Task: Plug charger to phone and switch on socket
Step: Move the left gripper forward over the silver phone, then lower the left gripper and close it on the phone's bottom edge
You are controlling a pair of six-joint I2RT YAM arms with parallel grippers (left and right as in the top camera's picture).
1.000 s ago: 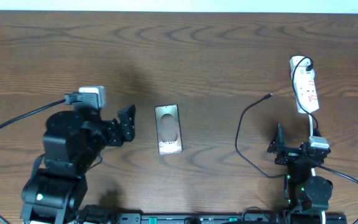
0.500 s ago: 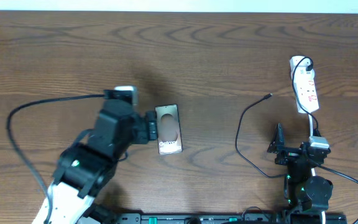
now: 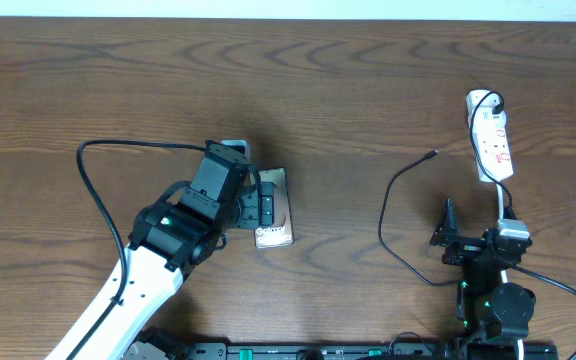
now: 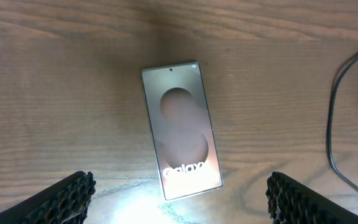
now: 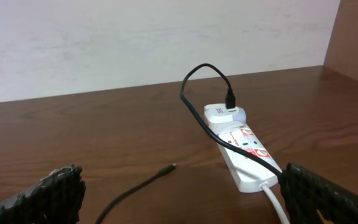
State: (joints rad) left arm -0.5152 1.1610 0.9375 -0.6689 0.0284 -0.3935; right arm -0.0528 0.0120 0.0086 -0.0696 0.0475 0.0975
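Note:
The phone (image 3: 284,222) lies face up at the table's middle, silvery-beige with white "Galaxy" lettering. My left gripper (image 3: 265,204) hovers over it, open and empty. In the left wrist view the phone (image 4: 182,130) lies between and ahead of the left gripper's (image 4: 180,208) spread fingers. The charger cable (image 3: 381,225) loops on the right, its tip (image 3: 433,154) free on the wood, left of the white socket (image 3: 491,140). My right gripper (image 3: 468,238) is open near the front edge. In the right wrist view its fingers (image 5: 185,202) face the cable tip (image 5: 173,166) and the socket (image 5: 241,146).
A black plug (image 5: 230,99) sits in the socket's far end, and a white cord (image 5: 277,202) runs from its near end toward the right arm. A pale wall stands behind the table's far edge. The left arm's black cable (image 3: 118,150) arcs over the wood.
My left arm has swung right and down, bringing its open gripper from left of the phone to over it. The right arm, the cable and the socket have not moved.

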